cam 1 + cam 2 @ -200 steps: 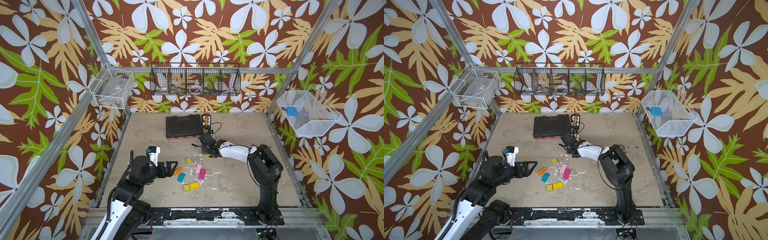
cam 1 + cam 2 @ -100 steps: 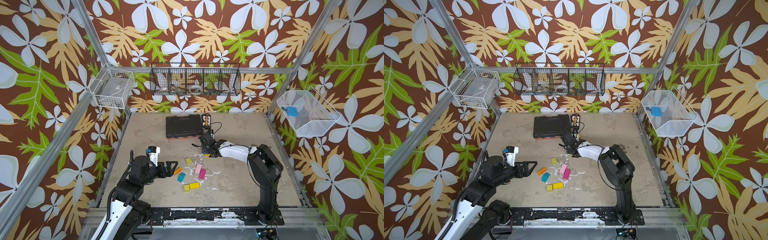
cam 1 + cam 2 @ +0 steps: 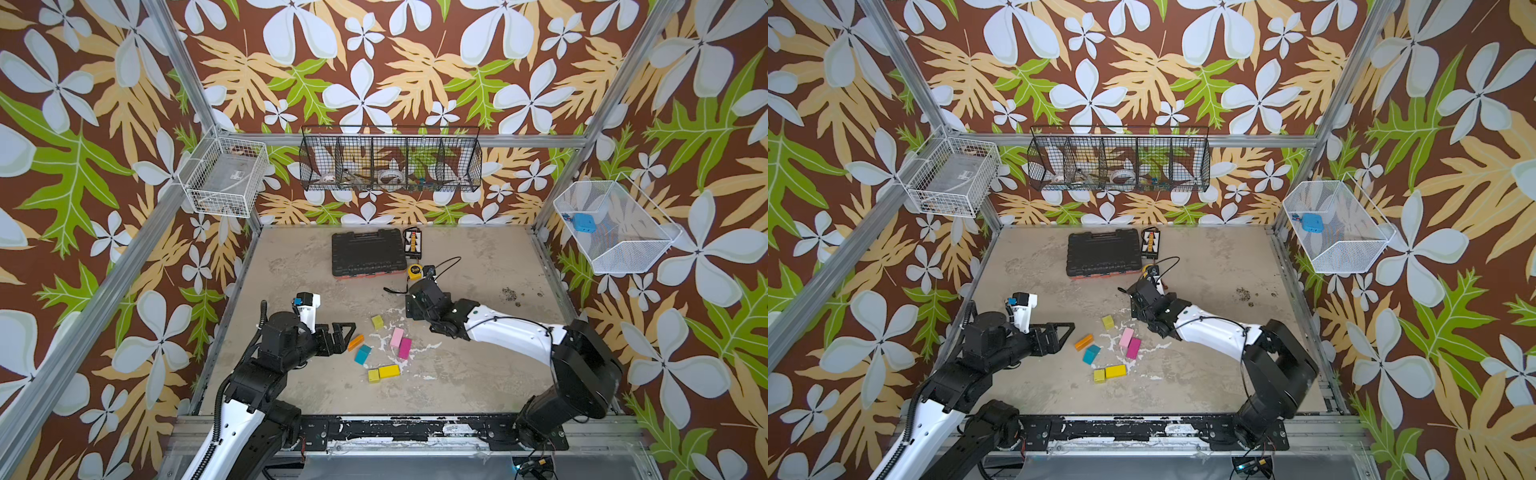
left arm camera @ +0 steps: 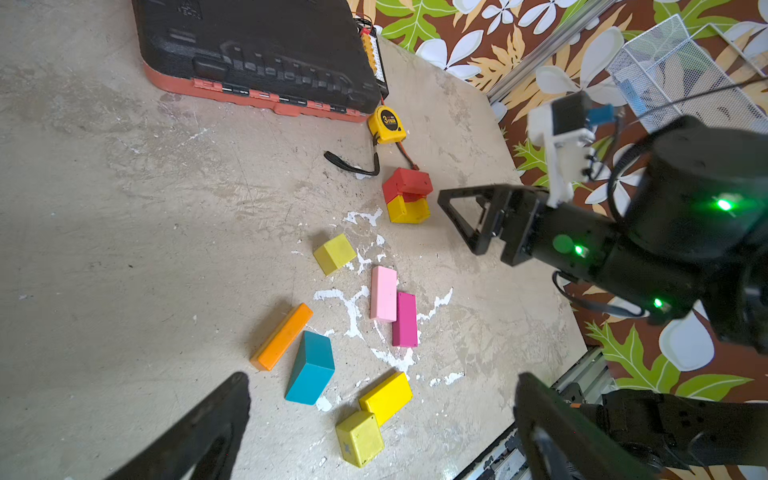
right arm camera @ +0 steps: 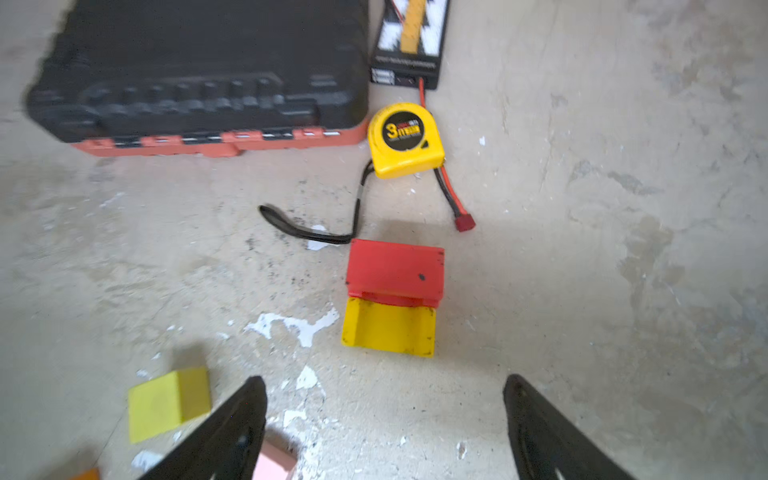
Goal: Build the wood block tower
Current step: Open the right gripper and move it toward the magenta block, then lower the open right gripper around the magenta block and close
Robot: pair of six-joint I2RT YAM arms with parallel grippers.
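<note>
– Red on yellow, that's the whole tower (image 4: 409, 183) right now lol: one red block (image 5: 395, 270) sitting straight on top of a yellow block (image 5: 388, 330), touching. It stands on the beige table (image 4: 124, 249) just beside the black wrist strap (image 5: 307, 232) of the yellow tape measure (image 5: 405, 141), near the black tool case (image 4: 257, 45). Where's everything else?

– Other wood blocks (image 3: 1115, 371) are lying flat and loose close by: a lime-yellow cube (image 4: 334, 253), a pink bar (image 4: 383, 293) pressed side to side against a magenta bar (image 4: 404, 319), an orange bar (image 4: 282, 336) just beside a teal block (image 4: 311, 368), plus a yellow bar (image 4: 386, 397) right up against a yellow cube (image 4: 359, 438).

– And the grippers?

– Right gripper (image 5: 384, 380) has its jaws spread wide with nothing between them. It points at the little stack from just short of it, no contact. Left gripper (image 3: 347, 334) is spread just as wide and empty too, hanging over the table near the orange bar and the teal block, touching neither.
</note>
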